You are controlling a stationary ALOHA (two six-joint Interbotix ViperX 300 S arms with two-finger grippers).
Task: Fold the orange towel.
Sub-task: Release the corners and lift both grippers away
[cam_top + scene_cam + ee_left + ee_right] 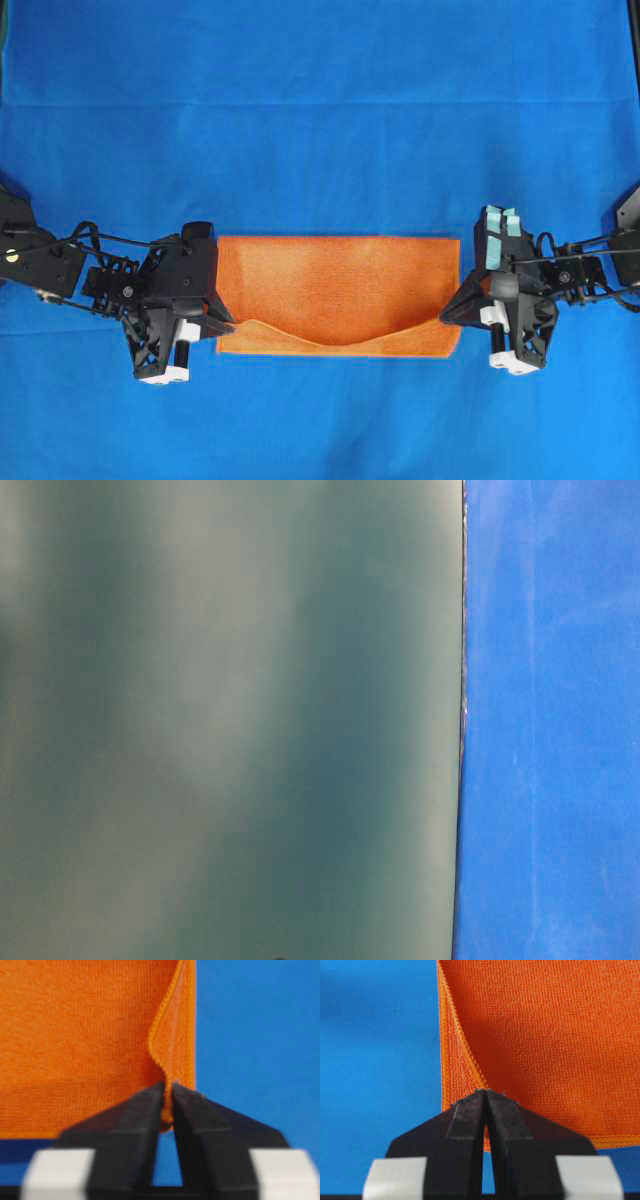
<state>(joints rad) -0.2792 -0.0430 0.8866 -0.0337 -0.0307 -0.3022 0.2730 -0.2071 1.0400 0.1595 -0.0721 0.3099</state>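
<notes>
On blue cloth (pixel 320 120), the orange towel (pixel 340 280) lies folded between my grippers. My left gripper (pixel 167 1097) pinches its near-left corner; right gripper (pixel 486 1097) pinches its near-right corner. No legible writing.

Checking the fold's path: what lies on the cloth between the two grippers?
Only the orange towel, overhead view: it spans from left gripper to right gripper, top layer sagging midway.

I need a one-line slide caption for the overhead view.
Left gripper and right gripper pinch the upper layer's corners of the half-folded bright orange terry towel on blue cloth.
</notes>
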